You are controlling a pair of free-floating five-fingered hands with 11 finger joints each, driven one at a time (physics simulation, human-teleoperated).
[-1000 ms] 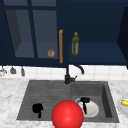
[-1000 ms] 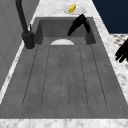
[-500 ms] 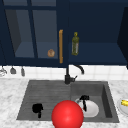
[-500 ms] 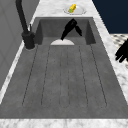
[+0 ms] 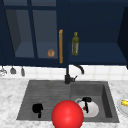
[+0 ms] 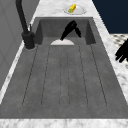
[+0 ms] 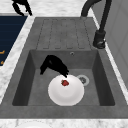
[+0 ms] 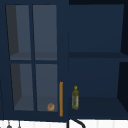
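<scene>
Hanging nearest in the front view, a large red ball [image 5: 67, 115] covers the near rim of the sink [image 5: 105, 87]. Left of it the left robot hand [image 5: 37, 108] floats in front of the ribbed draining board [image 6: 62, 77], fingers pointing down and loosely straight, holding nothing. To the right, down in the basin, the right robot hand [image 7: 53, 63] reaches with its fingers stretched toward a white plate [image 7: 66, 93] lying flat on the basin floor; the fingertips come right at a small red piece [image 7: 65, 82] on the plate, though whether they touch it cannot be told. A round drain [image 7: 82, 79] sits just beside the plate. On the marble bench [image 5: 10, 100] at the far right stands another plate [image 5: 122, 107] carrying something yellow [image 5: 124, 102]. Behind the sink rises the black tap [image 5: 68, 75]. Further back, a dark blue wall cabinet holds an olive-green bottle [image 8: 75, 98] on its open shelf and a small brown thing [image 8: 51, 107] behind the glass door with its wooden handle [image 8: 61, 98]. No writing or label can be read on the bottle
</scene>
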